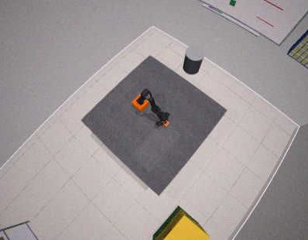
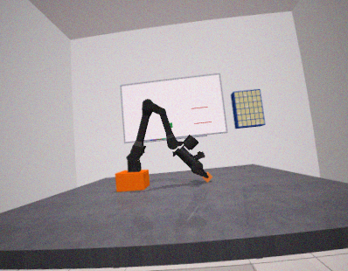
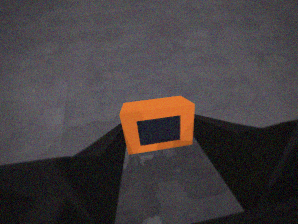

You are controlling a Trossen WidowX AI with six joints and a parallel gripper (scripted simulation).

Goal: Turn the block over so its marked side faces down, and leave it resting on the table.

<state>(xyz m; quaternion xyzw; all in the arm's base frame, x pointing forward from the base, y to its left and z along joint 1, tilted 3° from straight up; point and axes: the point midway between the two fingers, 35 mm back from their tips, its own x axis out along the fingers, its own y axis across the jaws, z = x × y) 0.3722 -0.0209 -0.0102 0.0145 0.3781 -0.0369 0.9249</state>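
Observation:
The orange block [image 1: 166, 123] [image 2: 208, 177] [image 3: 157, 105] is between the fingers of my gripper [image 1: 165, 122] [image 2: 206, 176] [image 3: 156, 122], which is shut on it. In the wrist view the block's dark rectangular mark [image 3: 159, 131] faces the camera, back toward the gripper. In the exterior view the gripper slants down and forward, and the block is tilted with it. The block appears a little above the dark grey table top [image 1: 149, 71] [image 2: 125, 218] [image 3: 150, 50]; the exact gap is hard to tell. The face away from the wrist camera is hidden.
The arm's orange base [image 1: 138, 104] [image 2: 129, 181] stands on the table top behind the gripper. A dark cylinder [image 1: 192, 65] stands beyond the table edge, and a yellow and green box [image 1: 186, 228] lies beyond the opposite corner.

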